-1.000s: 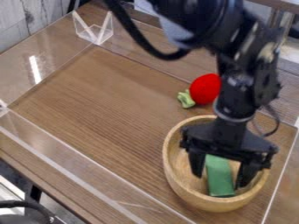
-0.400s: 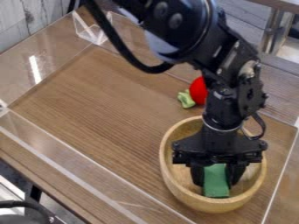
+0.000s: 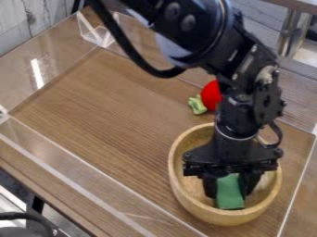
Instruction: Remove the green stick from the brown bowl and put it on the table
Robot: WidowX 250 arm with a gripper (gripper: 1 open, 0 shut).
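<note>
Gripper (image 3: 231, 180) points straight down inside the brown bowl (image 3: 188, 191), jaws pressed in on the green stick (image 3: 231, 195), pinching its upper end; the stick's lower end shows below the fingers, down near the bowl's floor by the near wall. Black arm (image 3: 198, 42) comes in from the top of the view and drops over the bowl, hiding the middle of the far rim. Bowl sits at the near right of the table (image 3: 111, 102), close to the right-hand clear acrylic wall (image 3: 301, 176), so little room on that side or toward the front edge. Open wood-grain tabletop runs wide to the left and toward the back, nothing lying on it across the whole middle stretch. Count: one bowl, one green stick, one red round toy (image 3: 210, 93), one arm. Toy with its small green leafy stem (image 3: 196, 104) lies just behind the bowl, partly hidden by the wrist, close to the rim but whether touching it cannot be told. Clear walls ring the table; a folded clear bracket piece (image 3: 96, 35) stands at the far left corner, well apart from everything. Bowl's thick rim surrounds the gripper on all sides; the toy is the only loose thing near it.
</note>
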